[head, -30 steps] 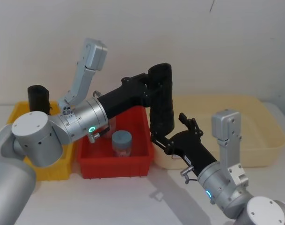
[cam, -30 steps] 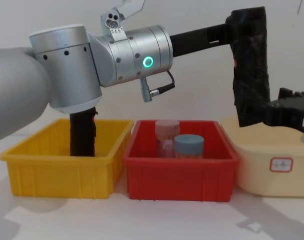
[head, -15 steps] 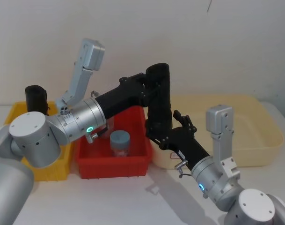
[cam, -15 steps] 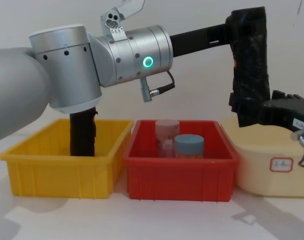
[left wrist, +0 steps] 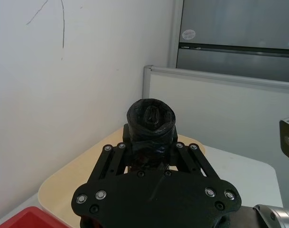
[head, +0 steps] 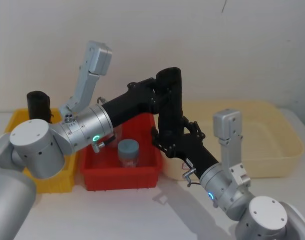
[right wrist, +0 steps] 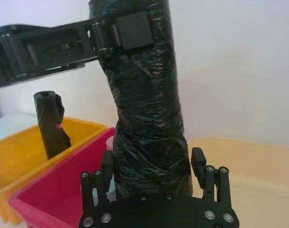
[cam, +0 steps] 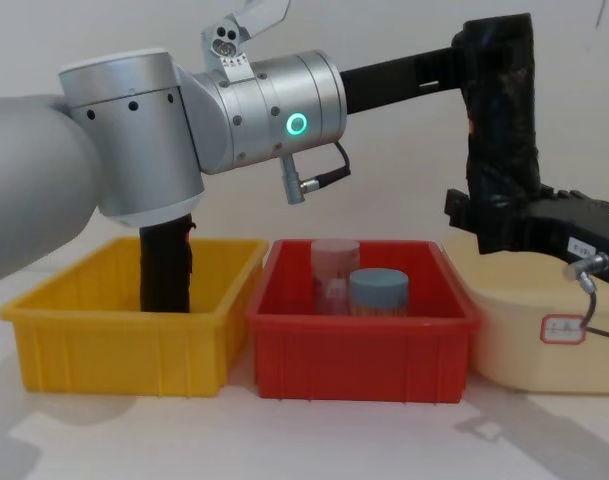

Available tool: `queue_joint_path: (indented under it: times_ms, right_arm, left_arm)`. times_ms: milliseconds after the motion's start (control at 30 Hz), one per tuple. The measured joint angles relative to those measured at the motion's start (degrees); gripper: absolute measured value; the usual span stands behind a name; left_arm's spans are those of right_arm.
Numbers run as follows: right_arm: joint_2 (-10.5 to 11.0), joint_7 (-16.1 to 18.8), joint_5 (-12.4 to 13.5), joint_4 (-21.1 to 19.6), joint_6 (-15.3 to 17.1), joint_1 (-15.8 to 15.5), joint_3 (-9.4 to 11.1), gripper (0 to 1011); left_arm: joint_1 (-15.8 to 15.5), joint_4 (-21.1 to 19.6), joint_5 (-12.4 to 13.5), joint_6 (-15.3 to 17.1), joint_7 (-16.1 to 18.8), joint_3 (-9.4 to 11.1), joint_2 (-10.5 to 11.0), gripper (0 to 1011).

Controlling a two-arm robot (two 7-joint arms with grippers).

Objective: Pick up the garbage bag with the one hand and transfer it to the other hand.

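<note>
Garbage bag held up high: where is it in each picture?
Head view: garbage bag centre, upright, beside the red bin.
Chest view: upper right.
Left wrist view: end-on, in the left gripper.
Right wrist view: close, rising past the right gripper.
Shared landmark: red bin.
</note>
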Motion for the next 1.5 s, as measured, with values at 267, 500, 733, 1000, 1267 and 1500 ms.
queue_joint_path:
  times_ms: [267, 500, 733, 1000, 1267, 1500]
  right_arm:
    - [0.45, -0.97, -3.59, 0.37, -0.03, 0.95, -0.76, 1001]
    - [0.63, -2.06, -6.2, 0.68, -0.25, 1.58, -1.05, 1001]
    - [0.45, -2.67, -7.39, 1.17, -0.16, 2.14, -0.89, 913]
    - [0.05, -2.61, -7.68, 1.45, 1.19, 2.58, -0.49, 687]
    - [-0.21, -1.99, -7.66, 1.35, 2.28, 2.67, -0.08, 568]
    - [-0.35, -1.58, -7.65, 1.02, 3.11, 2.58, 0.33, 568]
  left_arm:
    - [0.0, 0.0, 0.0, 0.0, 0.0, 0.0, 0.0, 375]
    - [0.0, 0.0, 0.0, 0.0, 0.0, 0.0, 0.0, 375]
    - [0.0, 0.0, 0.0, 0.0, 0.0, 0.0, 0.0, 375]
    - [0.0, 0.0, 0.0, 0.0, 0.0, 0.0, 0.0, 375]
    - [0.0, 0.0, 0.01, 0.0, 0.0, 0.0, 0.0, 375]
    - [0.0, 0.0, 0.0, 0.0, 0.0, 0.0, 0.0, 378]
